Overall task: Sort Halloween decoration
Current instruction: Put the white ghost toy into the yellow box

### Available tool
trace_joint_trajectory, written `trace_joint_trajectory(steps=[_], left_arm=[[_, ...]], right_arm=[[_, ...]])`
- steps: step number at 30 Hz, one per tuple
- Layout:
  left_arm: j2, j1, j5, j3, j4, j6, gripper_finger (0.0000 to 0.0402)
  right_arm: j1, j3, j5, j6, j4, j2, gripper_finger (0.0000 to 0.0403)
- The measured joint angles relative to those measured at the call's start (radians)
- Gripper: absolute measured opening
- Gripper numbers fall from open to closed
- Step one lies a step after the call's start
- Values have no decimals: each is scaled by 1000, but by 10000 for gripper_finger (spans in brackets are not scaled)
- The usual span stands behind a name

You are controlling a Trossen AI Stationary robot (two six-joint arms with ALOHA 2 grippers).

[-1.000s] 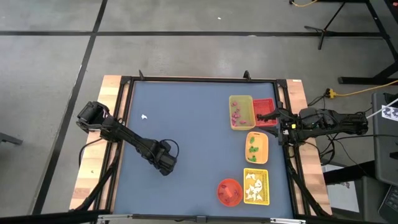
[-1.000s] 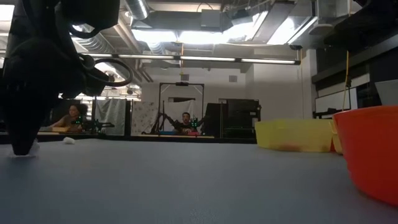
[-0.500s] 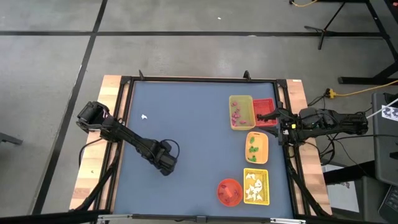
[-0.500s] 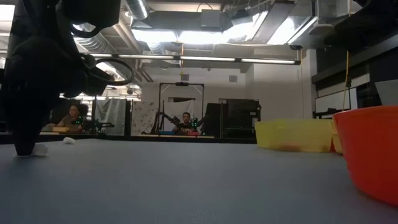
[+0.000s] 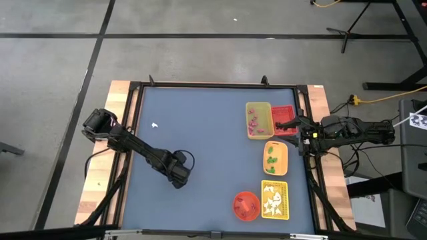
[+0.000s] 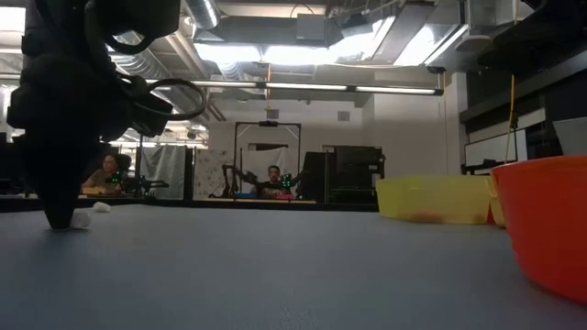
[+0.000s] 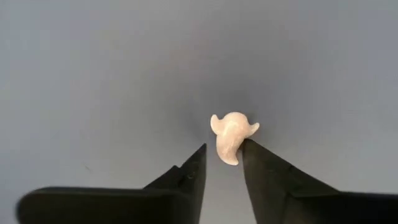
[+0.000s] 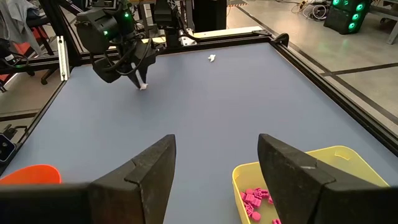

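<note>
Left gripper: lowered to the blue table, jaws narrowly parted, white ghost piece lying at the fingertips, touched by one finger, not clamped. Right gripper: held wide open, empty, above the red basket beside the yellow tray of pink pieces. Second white ghost: lies well apart

Grey concrete floor crossed by dark lines surrounds the blue-topped table — its edges are pale wood. Beyond it, bright ceiling lights hang over dark racks, and two seated people show far back — small and dim.
</note>
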Motion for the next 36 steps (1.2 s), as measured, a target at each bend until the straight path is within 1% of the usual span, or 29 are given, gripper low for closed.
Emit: trace_joint_trajectory(steps=[6, 10, 17, 24, 36], left_arm=[[0, 1, 1, 0, 4, 7, 142], [0, 8, 4, 0, 11, -7, 161], [0, 39, 5, 0, 13, -31, 164], [0, 62, 5, 0, 60, -32, 164], [0, 58, 9, 0, 49, -33, 164]], right_arm=[[0, 0, 0, 0, 0, 0, 225], [0, 0, 0, 0, 0, 0, 225], [0, 0, 0, 0, 0, 0, 225], [0, 0, 0, 0, 0, 0, 225], [0, 0, 0, 0, 0, 0, 225]])
